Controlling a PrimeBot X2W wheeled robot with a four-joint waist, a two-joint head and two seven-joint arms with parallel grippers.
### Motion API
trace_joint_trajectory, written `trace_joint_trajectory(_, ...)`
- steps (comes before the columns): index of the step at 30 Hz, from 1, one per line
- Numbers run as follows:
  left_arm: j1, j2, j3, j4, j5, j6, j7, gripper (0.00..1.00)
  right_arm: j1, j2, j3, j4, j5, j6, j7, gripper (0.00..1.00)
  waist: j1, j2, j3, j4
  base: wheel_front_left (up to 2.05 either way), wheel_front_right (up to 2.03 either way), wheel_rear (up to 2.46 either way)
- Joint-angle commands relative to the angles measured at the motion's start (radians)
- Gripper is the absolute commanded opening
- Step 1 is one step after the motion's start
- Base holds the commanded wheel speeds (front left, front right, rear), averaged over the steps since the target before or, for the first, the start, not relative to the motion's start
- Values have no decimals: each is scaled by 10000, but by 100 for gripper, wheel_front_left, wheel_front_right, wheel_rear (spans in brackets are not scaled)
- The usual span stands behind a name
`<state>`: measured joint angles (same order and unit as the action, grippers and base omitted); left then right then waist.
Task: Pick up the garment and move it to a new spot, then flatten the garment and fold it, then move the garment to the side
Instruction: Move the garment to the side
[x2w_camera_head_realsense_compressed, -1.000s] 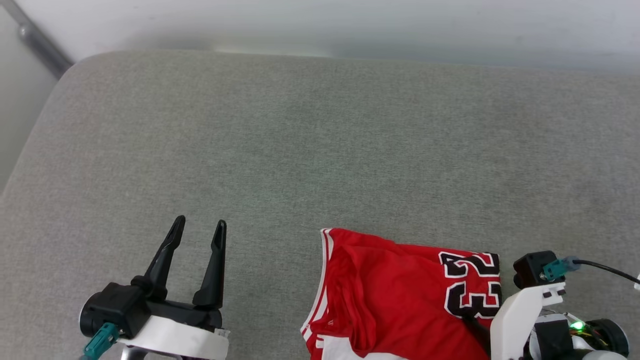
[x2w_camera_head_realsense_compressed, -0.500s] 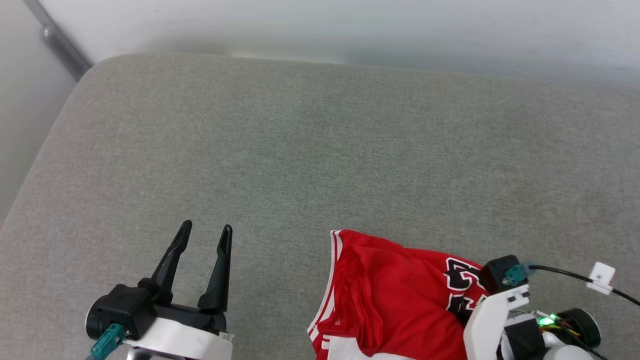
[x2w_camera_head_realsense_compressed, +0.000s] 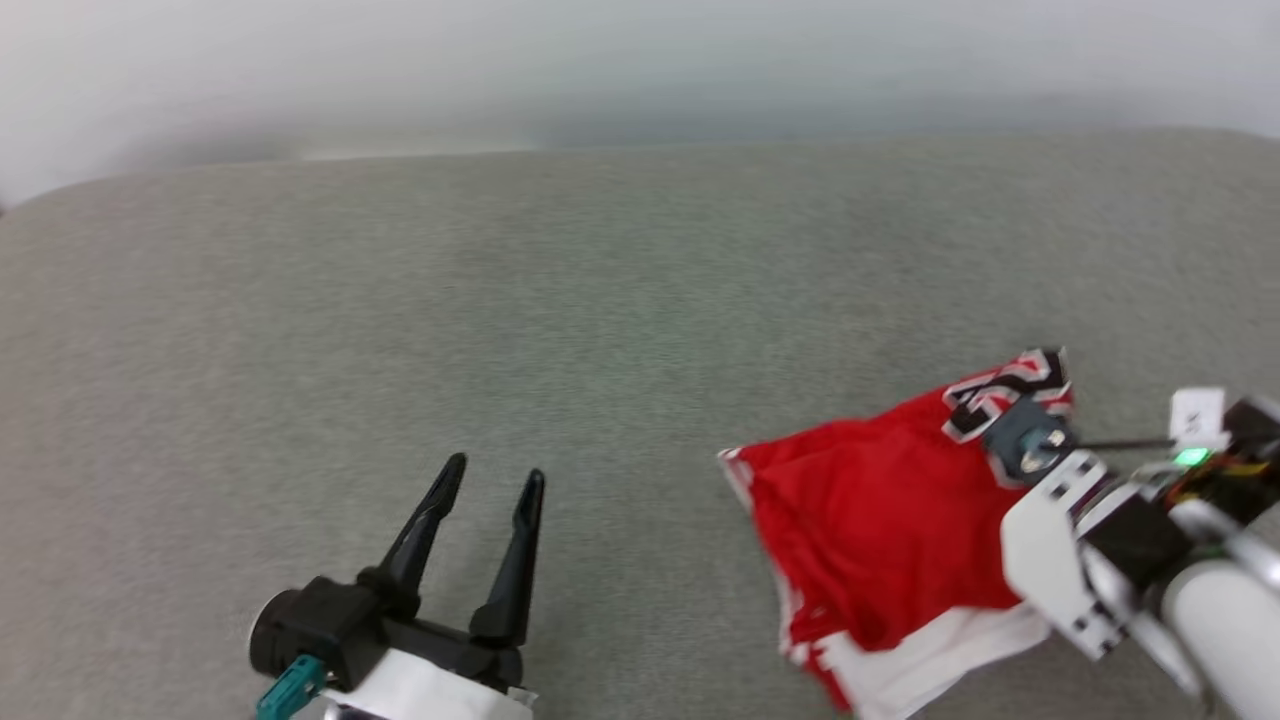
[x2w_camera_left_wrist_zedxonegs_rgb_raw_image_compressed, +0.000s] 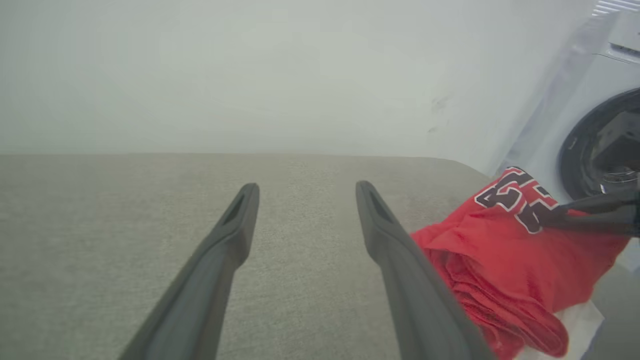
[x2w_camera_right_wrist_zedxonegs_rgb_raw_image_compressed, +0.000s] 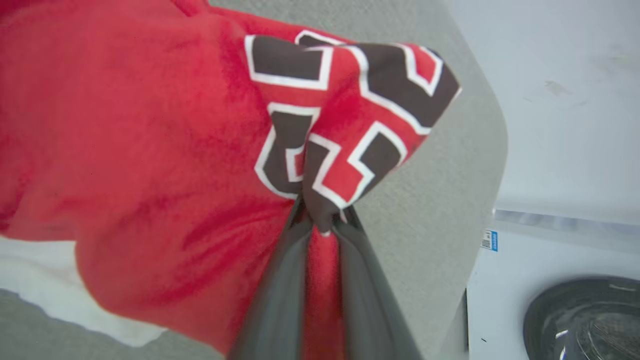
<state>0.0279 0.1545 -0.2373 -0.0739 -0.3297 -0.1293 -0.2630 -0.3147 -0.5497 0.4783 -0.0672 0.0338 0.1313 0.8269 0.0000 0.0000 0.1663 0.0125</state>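
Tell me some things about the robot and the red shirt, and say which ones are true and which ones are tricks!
1. The right gripper is pinching the garment at its black number print. True.
2. The left gripper is holding the garment's white part. False: it is open and holds nothing, over the grey surface beside the garment.
3. The garment is blue. False: it is red with a white part.
4. A washing machine stands beside the grey surface. True.
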Motion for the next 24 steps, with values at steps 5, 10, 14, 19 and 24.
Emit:
trace_joint_trajectory(5, -791, 135, -619, -109, 22, -12, -21, 100, -1446, -1505, 455, 107, 297, -12, -29, 0, 0, 0, 1088, -1555, 0, 0, 0)
trace_joint_trajectory(10, -1539, 413, -1112, -202, 39, -12, -21, 100, -2213, -2649, 404, 621, 325, -14, -539, 0, 0, 0, 2029, -2228, 0, 0, 0)
trace_joint_trajectory(14, -2151, 675, -1475, -211, 67, -12, -21, 100, -2571, -3147, -62, 1313, 323, -14, -1225, 0, 0, 0, 2733, -2600, 0, 0, 0)
trace_joint_trajectory(19, -2731, 1006, -1796, -218, 87, -12, -21, 100, -2803, -3260, -680, 2214, 177, -12, -2110, 0, 0, 0, 3437, -2815, 0, 0, 0)
trace_joint_trajectory(24, -3192, 1339, -2183, -197, 35, -13, -21, 100, -2938, -3062, -1622, 3285, -205, -14, -3152, 0, 0, 0, 4017, -2915, 0, 0, 0)
